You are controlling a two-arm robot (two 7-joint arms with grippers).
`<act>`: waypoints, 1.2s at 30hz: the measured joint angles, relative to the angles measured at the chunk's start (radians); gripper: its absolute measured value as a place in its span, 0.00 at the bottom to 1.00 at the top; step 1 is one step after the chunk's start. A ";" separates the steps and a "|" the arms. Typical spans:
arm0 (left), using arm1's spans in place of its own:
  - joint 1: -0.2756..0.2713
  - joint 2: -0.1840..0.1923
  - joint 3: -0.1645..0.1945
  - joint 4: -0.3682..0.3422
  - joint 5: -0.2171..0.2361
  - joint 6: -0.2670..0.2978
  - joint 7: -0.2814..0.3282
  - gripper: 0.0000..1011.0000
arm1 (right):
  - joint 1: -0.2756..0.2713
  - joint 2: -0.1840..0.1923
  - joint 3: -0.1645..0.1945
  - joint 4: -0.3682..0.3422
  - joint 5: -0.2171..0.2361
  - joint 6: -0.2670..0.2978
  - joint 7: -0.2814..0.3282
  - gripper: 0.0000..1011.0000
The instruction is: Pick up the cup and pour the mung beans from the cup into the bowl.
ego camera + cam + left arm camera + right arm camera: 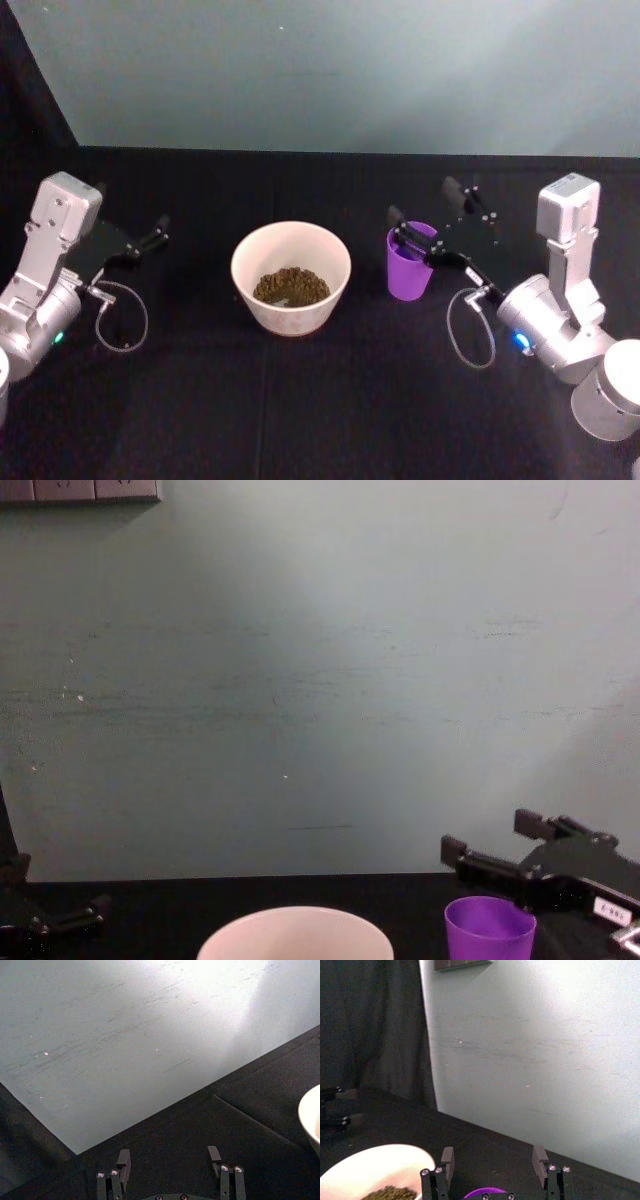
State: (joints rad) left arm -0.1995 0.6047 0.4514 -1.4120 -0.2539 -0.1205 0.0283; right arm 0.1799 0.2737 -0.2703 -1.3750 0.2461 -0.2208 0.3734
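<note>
The cup (410, 263) was a small, smooth piece of bright purple plastic, tapered toward its base and without a handle, and it stood upright on the table just to the right of the bowl (291, 277). The bowl was wide, round and pale cream, with a plain rim and a mound of small greenish-brown mung beans (290, 286) lying in its bottom. There was one cup and one bowl, set side by side but apart (the bowl looked roughly twice as broad).

The right gripper (428, 215) hung above the cup with its two dark fingers spread apart, holding nothing; one finger lay over the cup's rim, though whether it touched the plastic could not be told. In the right wrist view the purple rim (485, 1193) sat low between the fingers. The left gripper (170, 1157) rested well to the left of the bowl, its fingers also parted and empty.

A matt black cloth (320, 400) covered the table, faintly creased. Behind it rose a pale grey-green wall (320, 680) with light scuffs and scratches.
</note>
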 joint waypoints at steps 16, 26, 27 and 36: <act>0.000 0.000 0.000 0.000 0.000 0.000 0.000 0.99 | 0.030 0.046 0.111 0.024 0.001 0.048 -0.049 0.99; 0.000 0.000 0.000 0.000 0.000 0.000 0.000 0.99 | 0.052 0.061 0.114 0.141 -0.082 0.039 -0.083 0.99; 0.000 0.000 0.000 0.000 0.000 0.000 0.000 0.99 | 0.053 0.060 0.113 0.151 -0.090 0.036 -0.087 0.99; 0.000 0.000 0.000 0.000 0.000 0.000 0.000 0.99 | 0.035 0.032 0.103 0.159 -0.197 0.020 -0.172 0.99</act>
State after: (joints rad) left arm -0.1995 0.6047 0.4514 -1.4119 -0.2539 -0.1205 0.0283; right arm 0.2146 0.3058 -0.1676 -1.2156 0.0496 -0.2006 0.2011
